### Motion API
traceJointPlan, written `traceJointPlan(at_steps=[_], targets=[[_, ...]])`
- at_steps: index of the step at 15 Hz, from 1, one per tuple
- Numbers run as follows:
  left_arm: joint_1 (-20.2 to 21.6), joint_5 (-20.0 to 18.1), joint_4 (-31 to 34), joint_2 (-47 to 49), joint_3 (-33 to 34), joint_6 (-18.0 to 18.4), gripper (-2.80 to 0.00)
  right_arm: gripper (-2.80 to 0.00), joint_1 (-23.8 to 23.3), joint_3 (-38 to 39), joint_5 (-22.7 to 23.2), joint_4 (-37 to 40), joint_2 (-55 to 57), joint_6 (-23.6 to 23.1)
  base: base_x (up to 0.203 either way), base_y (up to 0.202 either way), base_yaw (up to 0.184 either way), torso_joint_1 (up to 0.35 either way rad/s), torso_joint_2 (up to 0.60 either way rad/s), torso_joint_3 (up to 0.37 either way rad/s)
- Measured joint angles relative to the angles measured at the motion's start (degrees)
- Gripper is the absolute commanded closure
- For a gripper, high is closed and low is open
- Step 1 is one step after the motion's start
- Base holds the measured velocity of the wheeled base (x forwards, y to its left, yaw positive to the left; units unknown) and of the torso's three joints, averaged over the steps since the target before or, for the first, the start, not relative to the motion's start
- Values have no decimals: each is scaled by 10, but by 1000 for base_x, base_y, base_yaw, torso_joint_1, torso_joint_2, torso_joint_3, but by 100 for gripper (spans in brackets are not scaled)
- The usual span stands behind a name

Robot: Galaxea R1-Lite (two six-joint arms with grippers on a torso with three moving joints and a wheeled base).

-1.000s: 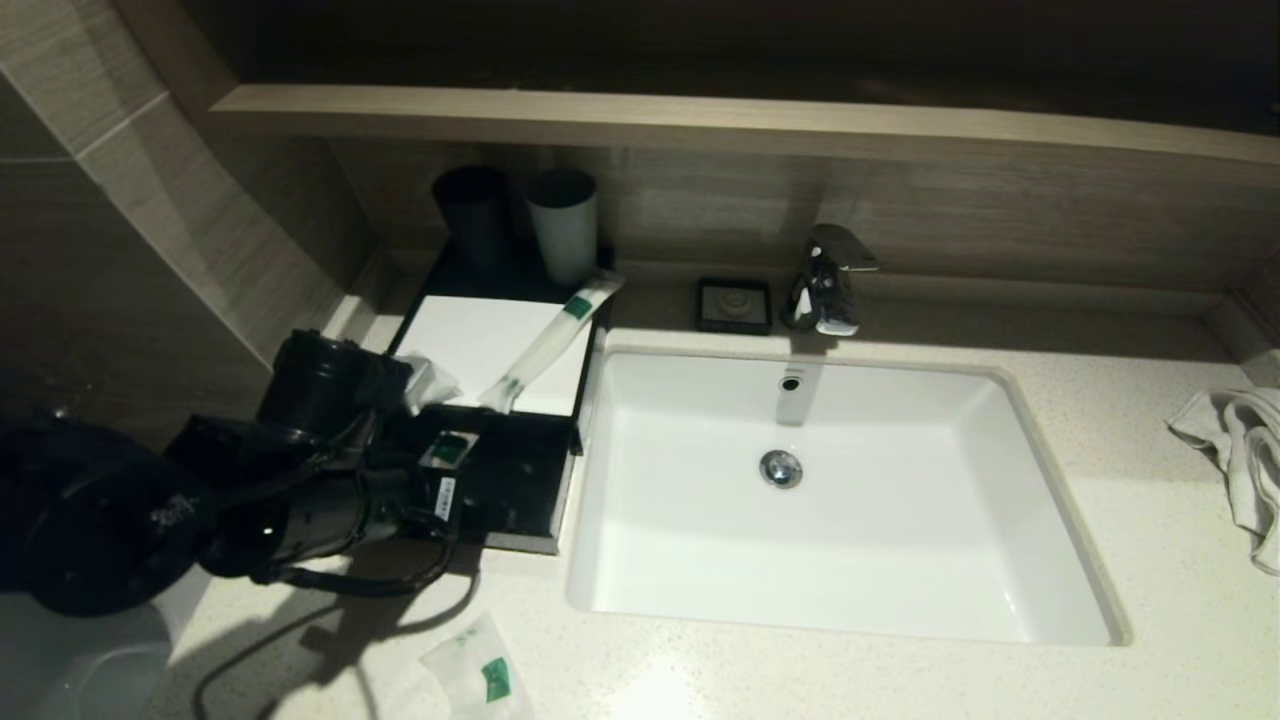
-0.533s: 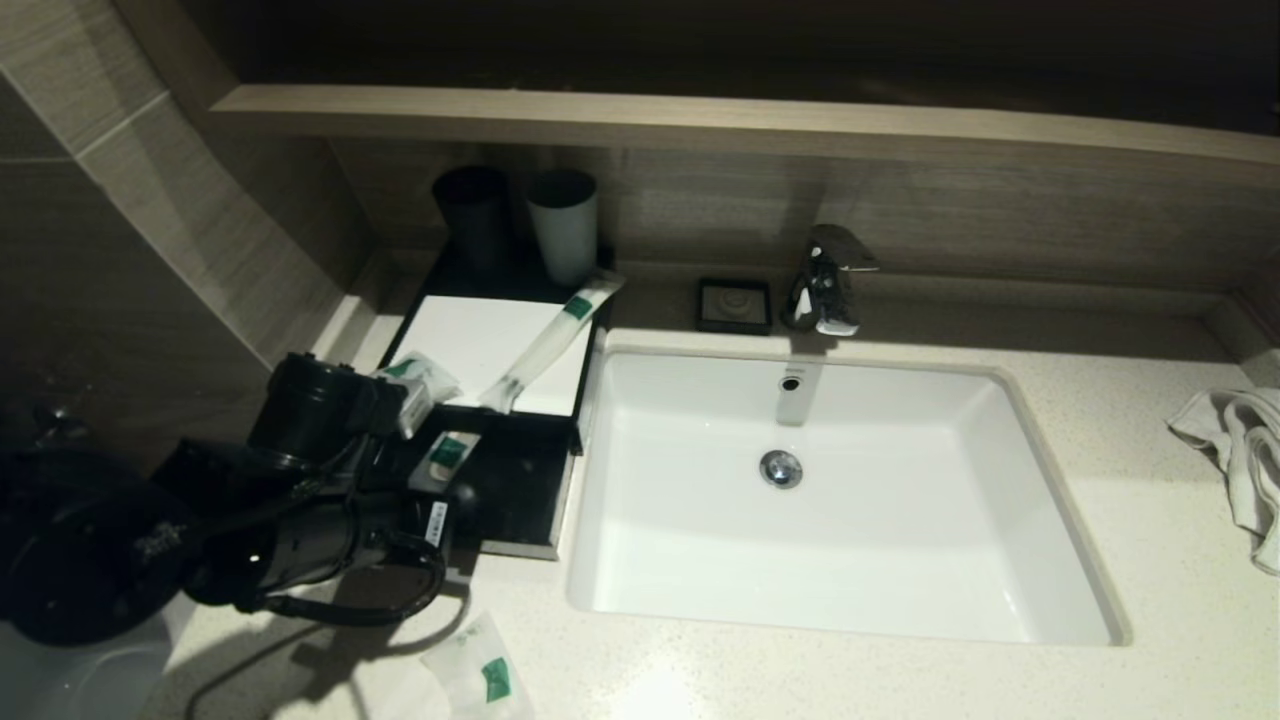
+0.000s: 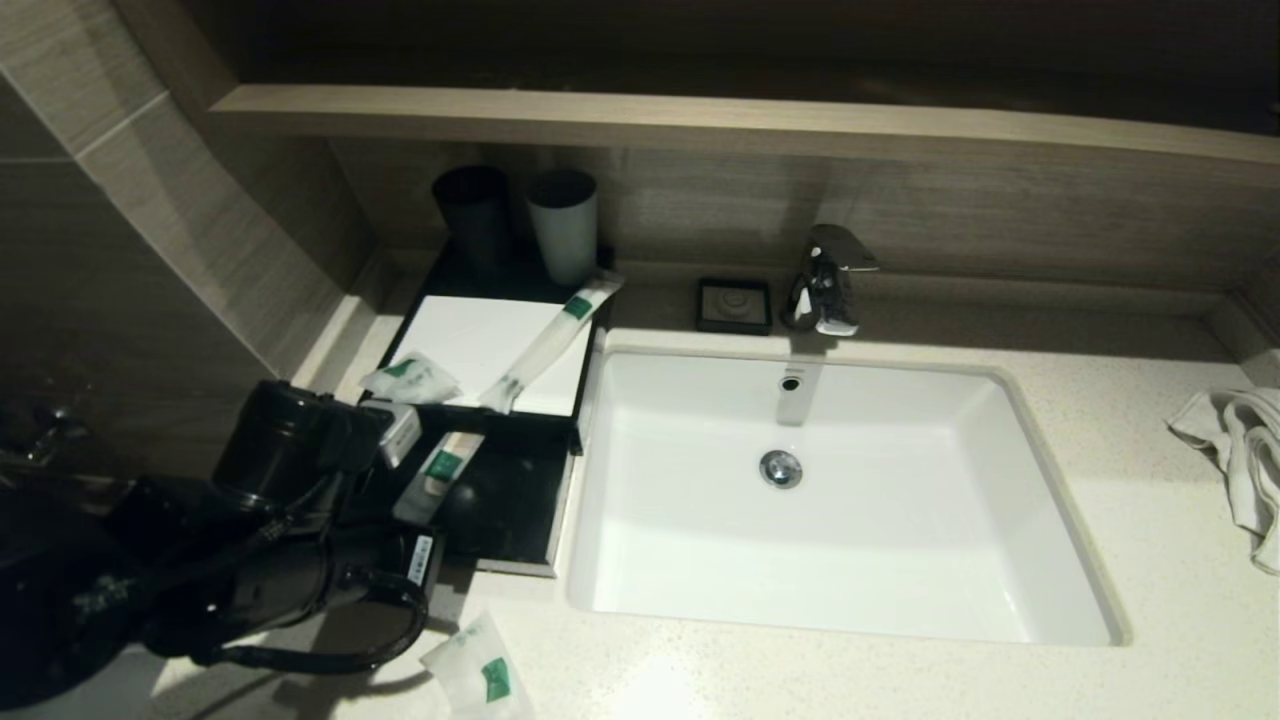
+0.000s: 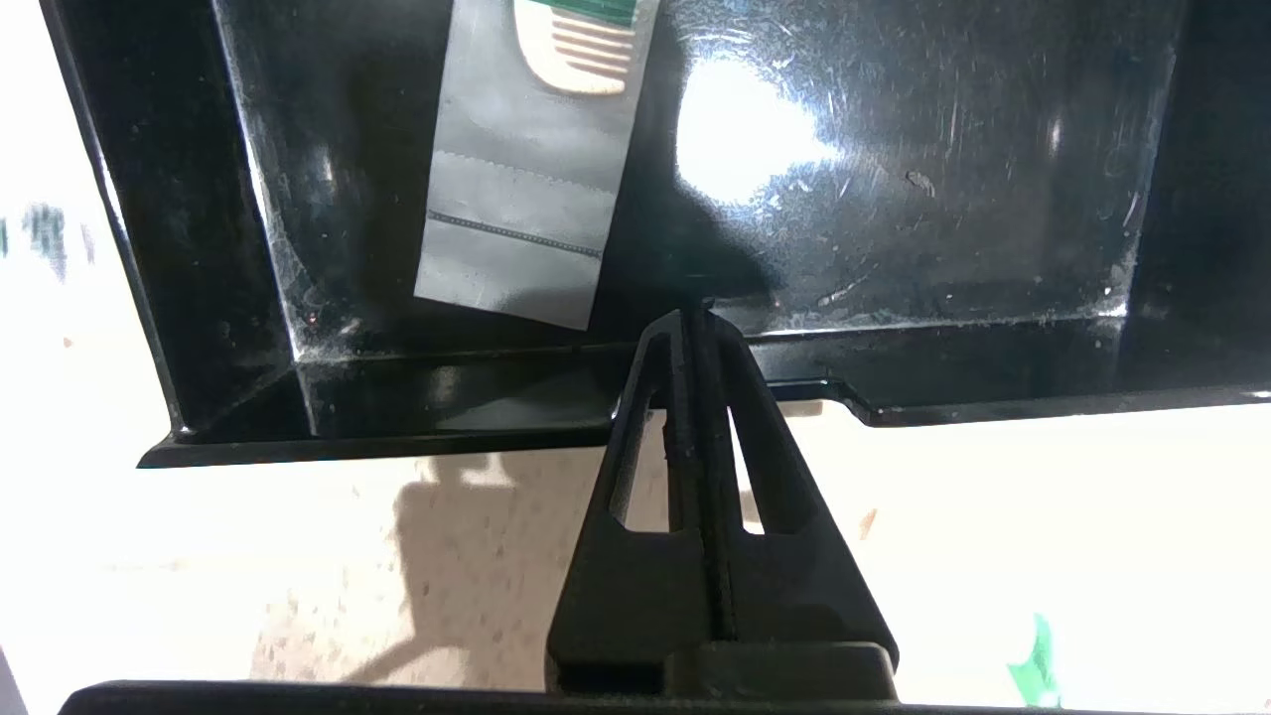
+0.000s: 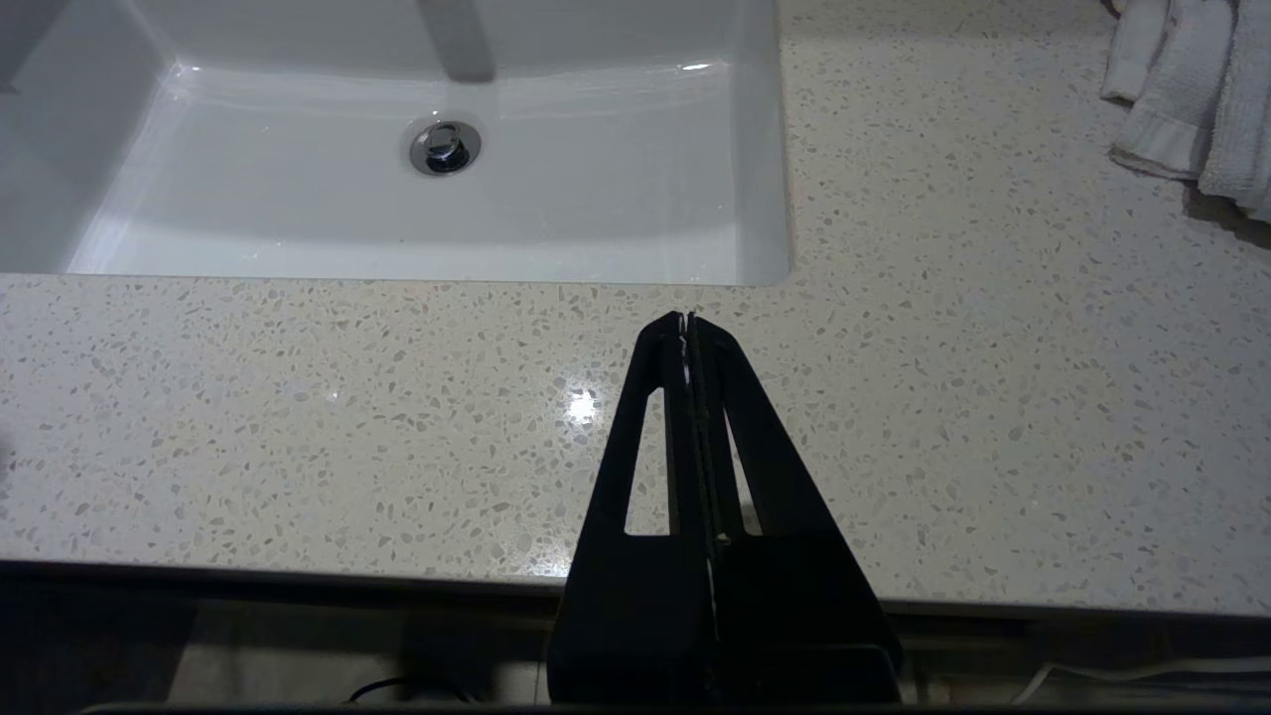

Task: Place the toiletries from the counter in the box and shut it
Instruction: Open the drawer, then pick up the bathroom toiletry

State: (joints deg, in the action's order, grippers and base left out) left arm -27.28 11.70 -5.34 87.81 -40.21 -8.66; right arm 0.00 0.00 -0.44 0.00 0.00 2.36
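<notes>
The left gripper (image 4: 700, 316), nearly shut, holds the near rim of the black box (image 3: 520, 545), nearer than the parked right arm to the loose sachet (image 3: 478, 675) lying on the counter just nearer the robot than that box.

Black glossy box (image 3: 520, 520) is showing scuffs, its lid (image 3: 480, 340) reading white, sachets (image 3: 410, 380) showing white with green labels, counter (image 3: 1150, 560) showing beige speckle, sink (image 3: 700, 560) showing white, towel (image 3: 1240, 450) white, cups (image 3: 470, 215) black and pale grey, both grippers (image 4: 695, 318) black.
</notes>
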Motion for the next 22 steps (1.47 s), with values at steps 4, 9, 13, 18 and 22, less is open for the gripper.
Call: traceJointPlan(at_steps=[4,9,13,18,22], targets=[[-3,0,0,-27,28,0,0,0,0,0,0,0,0,0,0,0,0,0,0,0],[-2,2,1,-48,8,0,0,0,0,0,0,0,0,0,0,0,0,0,0,0],[-5,0,31,-74,-15,1,0,0,0,0,0,0,0,0,0,0,0,0,0,0],[-72,-7,117,-145,-12,-2,0,0,0,0,0,0,0,0,0,0,0,0,0,0],[-114,-9,148,-187,24,-21,0,0,0,0,0,0,0,0,0,0,0,0,0,0]])
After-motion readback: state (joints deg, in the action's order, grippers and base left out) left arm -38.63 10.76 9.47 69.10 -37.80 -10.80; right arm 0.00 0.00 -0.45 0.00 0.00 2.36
